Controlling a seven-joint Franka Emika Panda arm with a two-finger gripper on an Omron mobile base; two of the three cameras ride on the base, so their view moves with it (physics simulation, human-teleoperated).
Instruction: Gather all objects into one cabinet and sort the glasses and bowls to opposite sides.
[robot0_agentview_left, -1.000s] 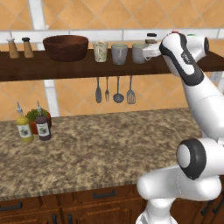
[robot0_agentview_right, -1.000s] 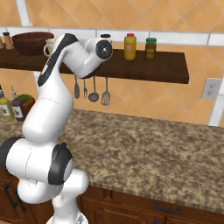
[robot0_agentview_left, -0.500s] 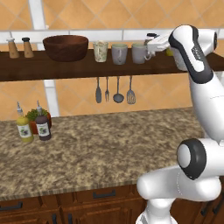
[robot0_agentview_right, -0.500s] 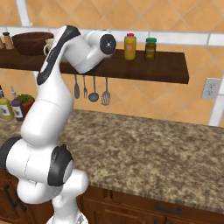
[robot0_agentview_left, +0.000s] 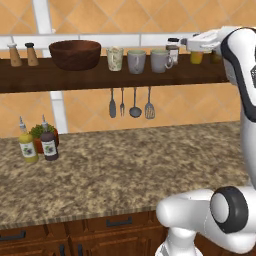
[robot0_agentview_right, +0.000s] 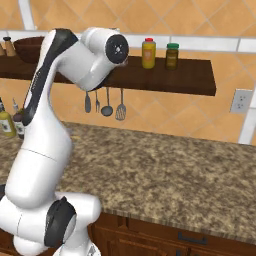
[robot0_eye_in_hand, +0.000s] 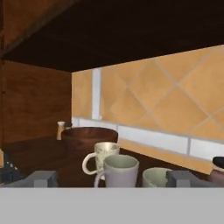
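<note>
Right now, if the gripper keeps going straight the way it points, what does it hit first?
Probably the nearest grey mug, right of centre ahead of the gripper in the hand view and the rightmost cup on the shelf. Beyond it stand the other mug, the cream cup and the bowl. Depth is unclear.

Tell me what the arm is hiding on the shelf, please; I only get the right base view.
Observer: In the left base view, a cup and two mugs stand in a row to the right of the bowl.
Visitor: Is the claw holding one?
Observer: No. The hand view shows the gripper open and empty, its fingers wide apart, with the mugs ahead of it.
Visitor: Do the cup and mugs touch each other?
Observer: No, the left base view shows a small gap between each.
</note>
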